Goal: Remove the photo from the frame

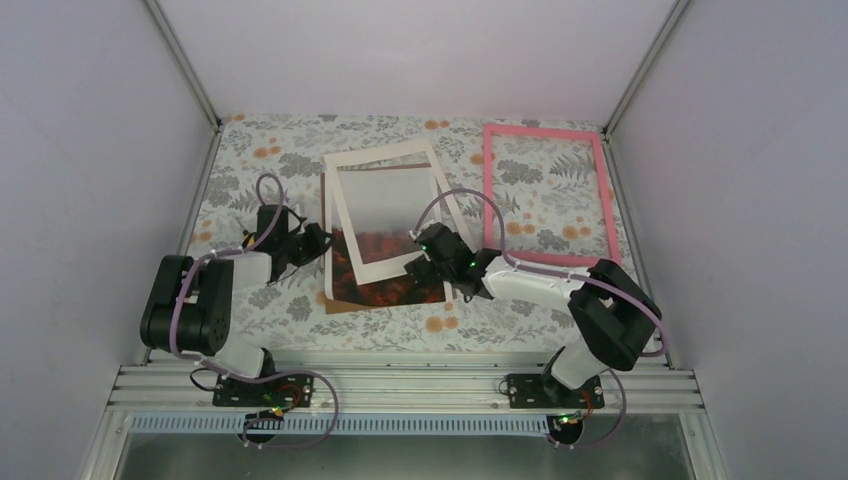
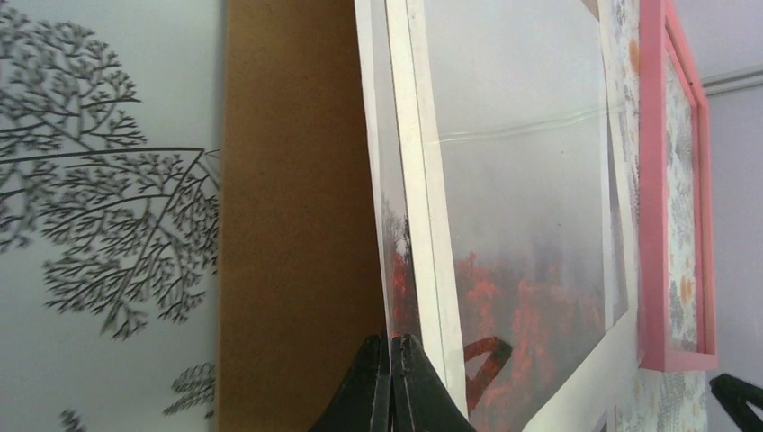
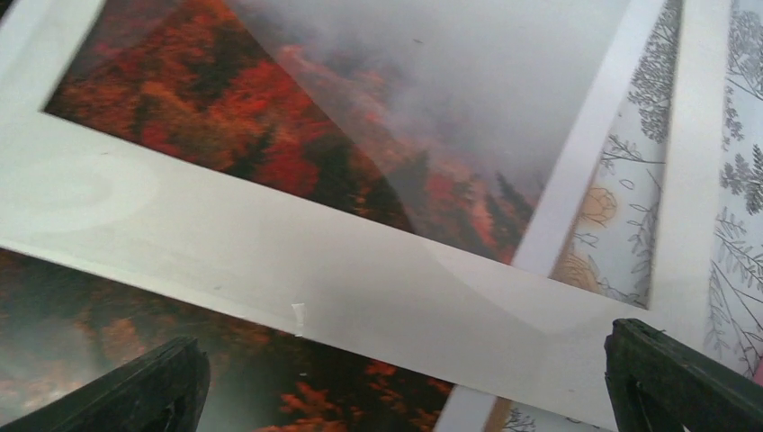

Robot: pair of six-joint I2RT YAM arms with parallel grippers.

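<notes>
The photo (image 1: 385,288), red-orange trees under grey mist, lies on the brown backing board (image 1: 392,171). The cream mat board (image 1: 343,215) lies skewed on top of it. My left gripper (image 1: 322,240) is at the stack's left edge. In the left wrist view it (image 2: 393,346) is shut on the photo's (image 2: 531,297) edge, between the backing board (image 2: 297,225) and the mat (image 2: 423,180). My right gripper (image 1: 420,262) hovers open over the mat's lower right corner. In the right wrist view it (image 3: 405,340) spans the mat's border (image 3: 315,261) and the photo (image 3: 270,369), holding nothing.
The empty pink frame (image 1: 545,128) lies flat at the back right, and shows in the left wrist view (image 2: 652,180) beyond the mat. A floral cloth (image 1: 260,150) covers the table. White walls stand on three sides.
</notes>
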